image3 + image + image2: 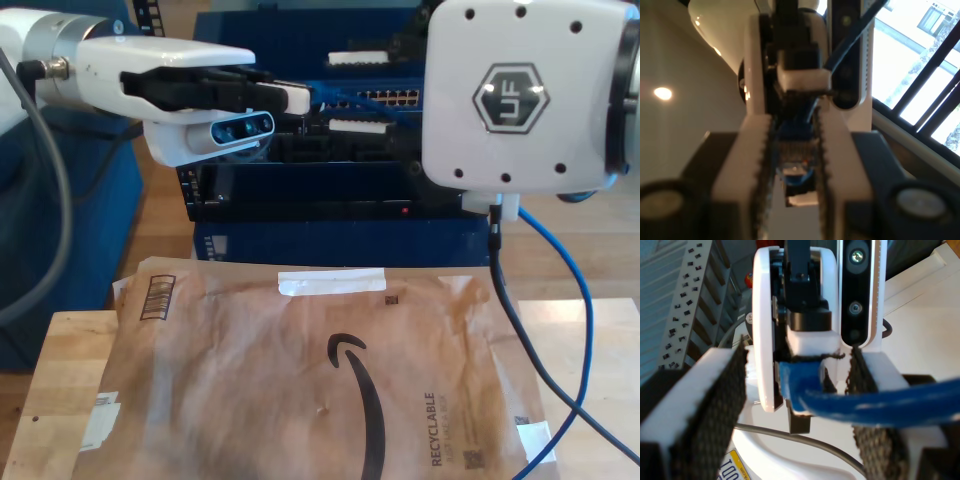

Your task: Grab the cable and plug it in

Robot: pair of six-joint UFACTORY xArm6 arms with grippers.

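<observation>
The cable (875,402) runs bright blue across the second wrist view, passing between the dark pads of my second end effector (800,405); those fingers stand spread, and I cannot tell whether a pad touches the cable. In the first wrist view the blue plug (796,172) sits pinched between the toothed white fingers of my first end effector (796,165), pressed together on it. In the exterior view the cable (578,300) hangs down at that view's right, near the brown mailer (300,380) lying on the desk (60,350); the two end effectors meet before the blue rack (330,225), close to the row of ports (390,97). To do this step well I judge: keep the pinch firm, square the plug to one port, advance slowly and straight; slack in the cable should stay free, lest it twist the plug.
</observation>
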